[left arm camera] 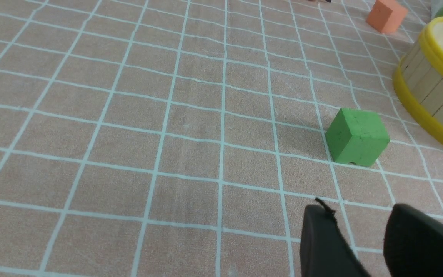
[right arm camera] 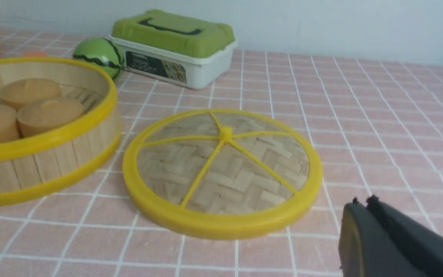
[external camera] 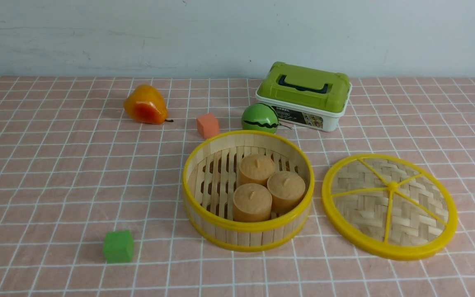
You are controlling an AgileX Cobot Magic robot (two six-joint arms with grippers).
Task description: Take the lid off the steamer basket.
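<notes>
From where I stand, the job looks finished: the woven bamboo lid [external camera: 415, 210] lies flat on the tiled-pattern tabletop [external camera: 56, 185], knob up, just beside the steamer basket [external camera: 248, 238] on the robot's right, with a strip of table between their yellow rims. The basket sits upright and uncovered, and three brown toy buns [external camera: 252, 202] show inside, gathered toward its right side. I see nothing left to do with the lid, and at most the arms might need to settle

The right gripper [right arm camera: 354, 234] is closed with nothing in it, away from the lid. The left gripper [left arm camera: 354, 238] has its fingers standing apart, holding nothing, with the green cube [external camera: 118, 246] near it

As for room, the far side of the basket is the tight one: the watermelon-patterned ball [external camera: 260, 117] is right up by the rim, the orange cube [external camera: 208, 126] is close too, and the green-topped storage box [external camera: 303, 93] stands behind the ball. The lid has open table on its right and behind it. Between the pear [external camera: 146, 105] and the green cube there is a wide bare stretch, so I'd judge the left arm has an easy way through
</notes>
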